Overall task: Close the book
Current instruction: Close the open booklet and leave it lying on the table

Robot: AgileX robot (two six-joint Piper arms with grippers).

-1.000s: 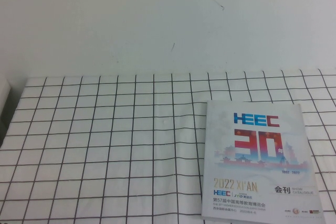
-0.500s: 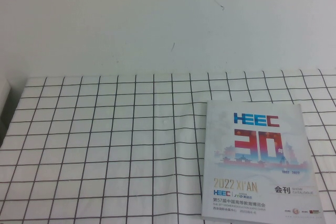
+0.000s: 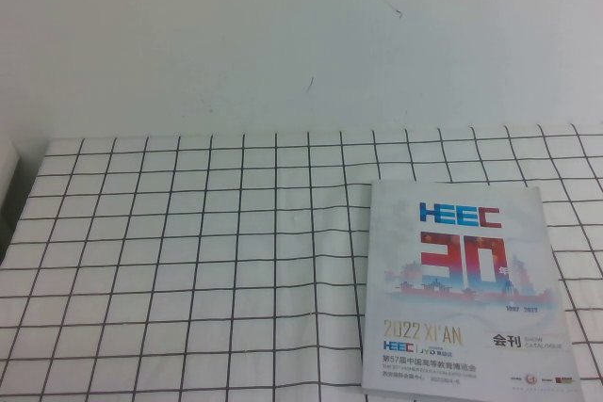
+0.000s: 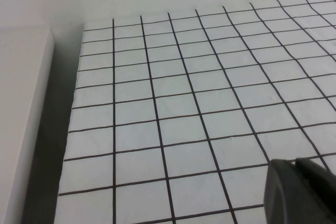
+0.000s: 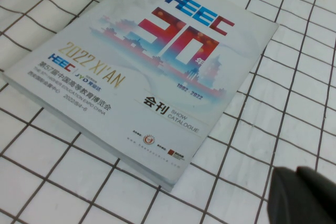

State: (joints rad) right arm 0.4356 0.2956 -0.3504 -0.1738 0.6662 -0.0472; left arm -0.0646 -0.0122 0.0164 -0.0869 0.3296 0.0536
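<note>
The book (image 3: 462, 289) lies shut and flat, cover up, near the table's front right; the cover reads "HEEC 30" and "2022 XI'AN". Neither arm shows in the high view. In the right wrist view the book (image 5: 142, 72) fills the middle, and my right gripper (image 5: 297, 170) hovers just off its corner over bare cloth, fingers pressed together and holding nothing. My left gripper (image 4: 295, 162) shows in the left wrist view above the cloth on the table's left side, far from the book, also shut and empty.
A white cloth with a black grid (image 3: 188, 233) covers the table. A white wall (image 3: 283, 35) rises behind it. Past the cloth's left edge there is a dark gap and a white ledge (image 4: 21, 119).
</note>
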